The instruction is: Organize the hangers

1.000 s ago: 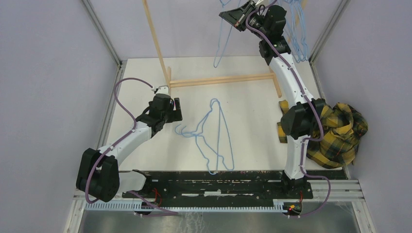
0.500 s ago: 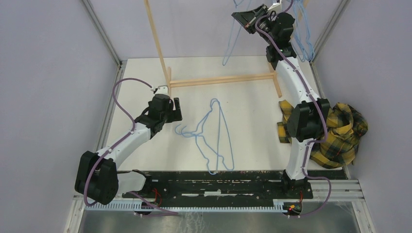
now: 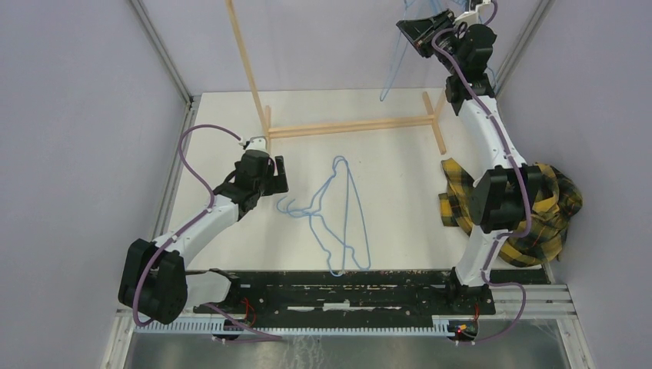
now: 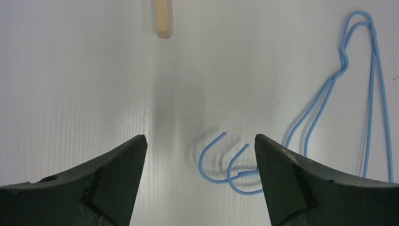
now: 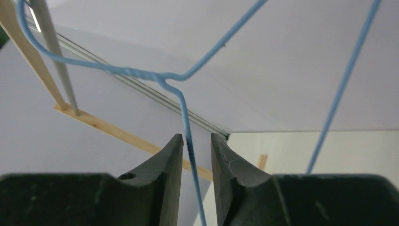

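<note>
Two or three light-blue hangers (image 3: pixel 342 215) lie overlapped on the white table in the top view. My left gripper (image 3: pixel 281 175) is open just left of their hooks. In the left wrist view the two hooks (image 4: pixel 221 162) lie between the spread fingers, nearer the right one, and the gripper (image 4: pixel 199 139) holds nothing. My right gripper (image 3: pixel 419 29) is raised high at the back right, opening around another hanger (image 3: pixel 390 73) that dangles below it. In the right wrist view that hanger's wire (image 5: pixel 185 113) runs between the nearly closed jaws of the gripper (image 5: pixel 195 137).
A wooden rack pole (image 3: pixel 247 65) rises at the back left and its base bar (image 3: pixel 346 125) lies across the far table. A pole foot (image 4: pixel 163 19) shows in the left wrist view. A yellow-black plaid cloth (image 3: pixel 542 207) is heaped at the right edge beside the right arm.
My right gripper has carried the dangling hanger to the right along the back, still high. The left arm and the hangers on the table have not moved.
</note>
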`<act>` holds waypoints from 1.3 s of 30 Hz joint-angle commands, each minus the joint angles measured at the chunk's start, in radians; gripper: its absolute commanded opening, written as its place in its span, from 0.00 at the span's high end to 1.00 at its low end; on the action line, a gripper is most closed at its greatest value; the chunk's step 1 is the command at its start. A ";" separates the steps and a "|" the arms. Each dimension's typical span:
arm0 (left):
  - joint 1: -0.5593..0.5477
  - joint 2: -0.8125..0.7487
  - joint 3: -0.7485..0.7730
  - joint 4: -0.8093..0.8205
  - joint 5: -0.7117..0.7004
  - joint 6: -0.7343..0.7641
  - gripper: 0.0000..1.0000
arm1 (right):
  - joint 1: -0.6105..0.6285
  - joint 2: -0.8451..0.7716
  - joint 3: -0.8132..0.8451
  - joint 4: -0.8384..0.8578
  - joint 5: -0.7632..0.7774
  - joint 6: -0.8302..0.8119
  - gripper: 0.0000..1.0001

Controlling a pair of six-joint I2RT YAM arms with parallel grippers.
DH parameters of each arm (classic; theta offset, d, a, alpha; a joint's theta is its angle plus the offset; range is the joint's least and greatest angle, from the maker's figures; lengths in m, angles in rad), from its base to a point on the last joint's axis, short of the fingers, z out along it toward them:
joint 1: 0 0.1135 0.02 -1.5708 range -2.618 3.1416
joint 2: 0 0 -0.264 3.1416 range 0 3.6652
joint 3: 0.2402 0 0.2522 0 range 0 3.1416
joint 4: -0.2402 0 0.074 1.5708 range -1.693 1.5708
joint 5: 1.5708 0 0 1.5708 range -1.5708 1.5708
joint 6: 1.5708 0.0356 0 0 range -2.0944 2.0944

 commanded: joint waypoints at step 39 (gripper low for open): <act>-0.005 -0.062 -0.007 0.002 -0.068 -0.052 0.01 | 0.815 -0.317 -0.754 -0.647 0.381 -0.825 0.47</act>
